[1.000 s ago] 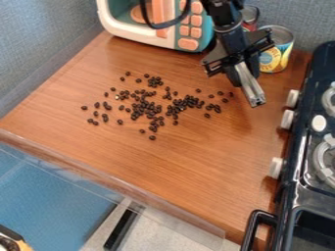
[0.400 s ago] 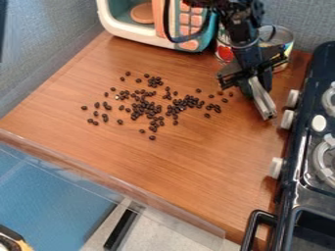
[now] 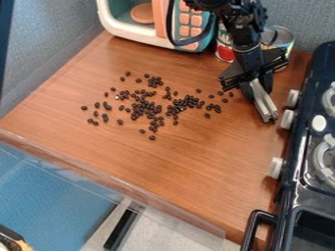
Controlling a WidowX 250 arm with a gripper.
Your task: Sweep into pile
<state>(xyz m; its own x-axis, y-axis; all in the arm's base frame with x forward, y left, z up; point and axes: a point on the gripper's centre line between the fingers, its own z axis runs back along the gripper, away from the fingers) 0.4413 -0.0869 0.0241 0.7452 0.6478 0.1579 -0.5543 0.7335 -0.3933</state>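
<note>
Numerous small, dark brown to black, rounded beans (image 3: 151, 109) were seen scattered on the wood-grained counter (image 3: 190, 169), between the toy microwave (image 3: 186, 41) and the counter's front edge. They were densely clustered at the middle and more sparsely spread at the margins. The long axis of the scatter was laid roughly left to right across the view; no single pointing direction could be assigned. The black gripper (image 3: 258, 87) was positioned to its right, near the stove (image 3: 293, 152). The pincer was grasping nothing; whether it was released or clenched could not be told.
</note>
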